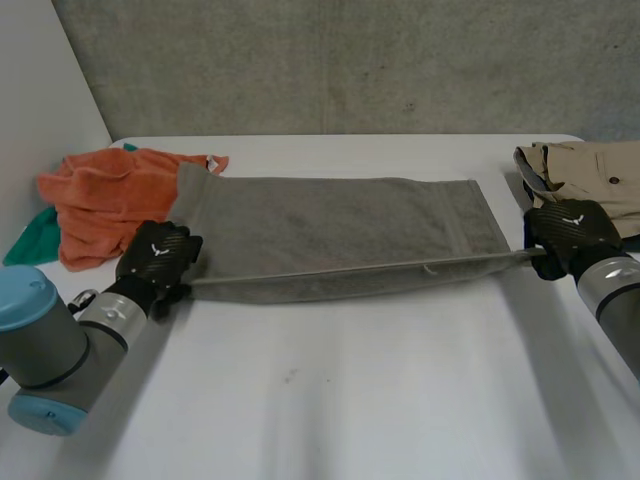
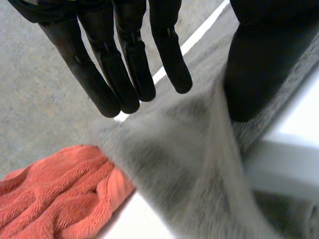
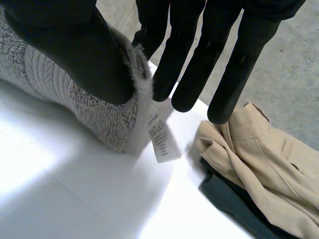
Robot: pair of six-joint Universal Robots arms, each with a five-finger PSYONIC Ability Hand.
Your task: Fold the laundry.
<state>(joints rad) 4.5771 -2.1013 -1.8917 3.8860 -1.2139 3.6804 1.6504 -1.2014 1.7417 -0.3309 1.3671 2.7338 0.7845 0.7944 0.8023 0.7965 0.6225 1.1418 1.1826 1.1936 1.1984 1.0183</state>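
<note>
A grey towel (image 1: 340, 235) lies folded lengthwise across the middle of the white table, its near edge stretched taut between my two hands. My left hand (image 1: 158, 255) is at the towel's near left corner. In the left wrist view its fingers (image 2: 119, 74) are straight and spread away from the thumb (image 2: 254, 64), and the towel (image 2: 189, 169) slumps beside the thumb, ungripped. My right hand (image 1: 568, 232) is at the near right corner. In the right wrist view its thumb (image 3: 75, 45) pinches the towel (image 3: 94, 109) against the fingers, with a white label (image 3: 162, 137) hanging below.
A crumpled orange towel (image 1: 110, 195) (image 2: 55, 194) lies at the far left beside a green cloth (image 1: 30, 240). Beige trousers (image 1: 590, 175) (image 3: 259, 149) lie at the far right over a dark garment (image 3: 234, 199). A grey wall runs behind the table.
</note>
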